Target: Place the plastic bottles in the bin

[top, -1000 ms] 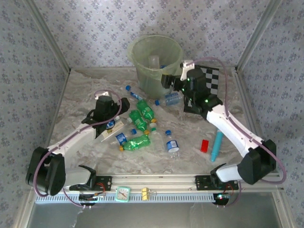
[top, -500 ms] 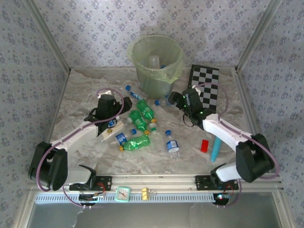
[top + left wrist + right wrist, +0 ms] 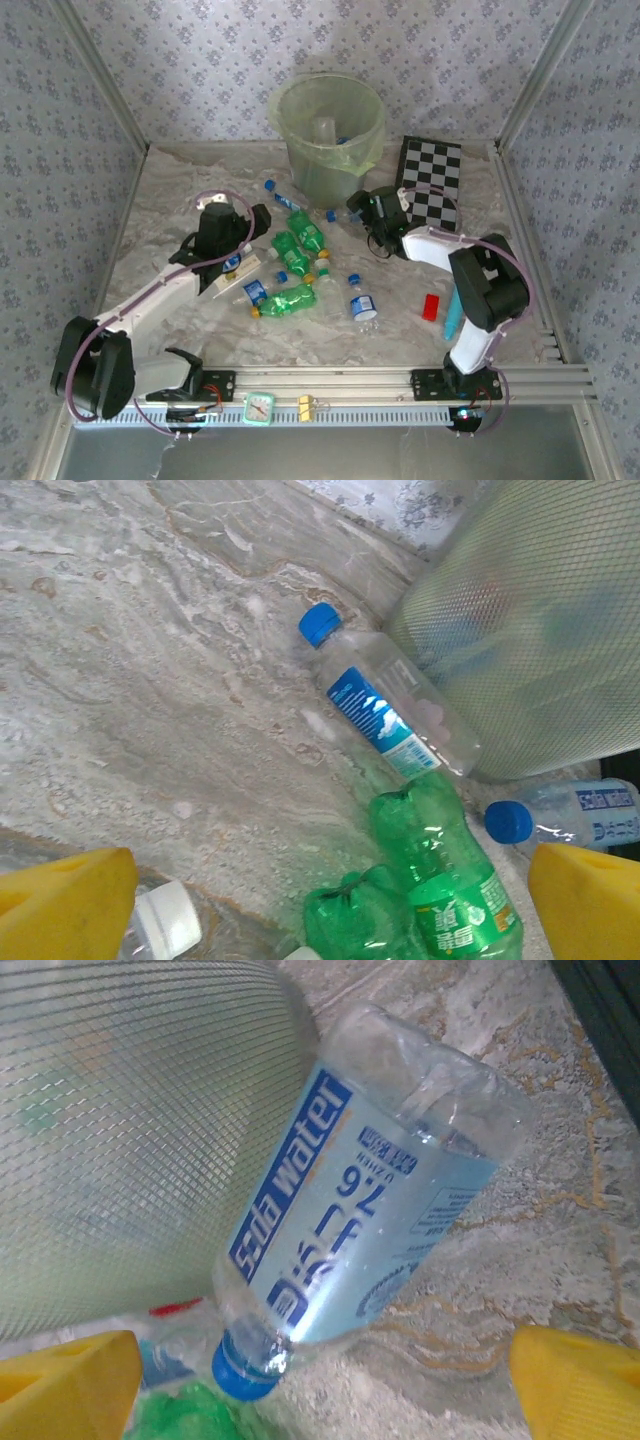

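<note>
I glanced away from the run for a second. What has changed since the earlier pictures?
The right hand dropped from high beside the bin to the table; it now hangs open over the clear bottle beside the bin, gripping nothing. The left hand, open, barely moved; the loose bottles lie as before.

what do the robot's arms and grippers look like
Both the left arm and the right arm have white shells between bulky black joints, with a thin purple cable looping along each. The left gripper and right gripper look black from above; the wrist views show blocky bright yellow fingers.
</note>
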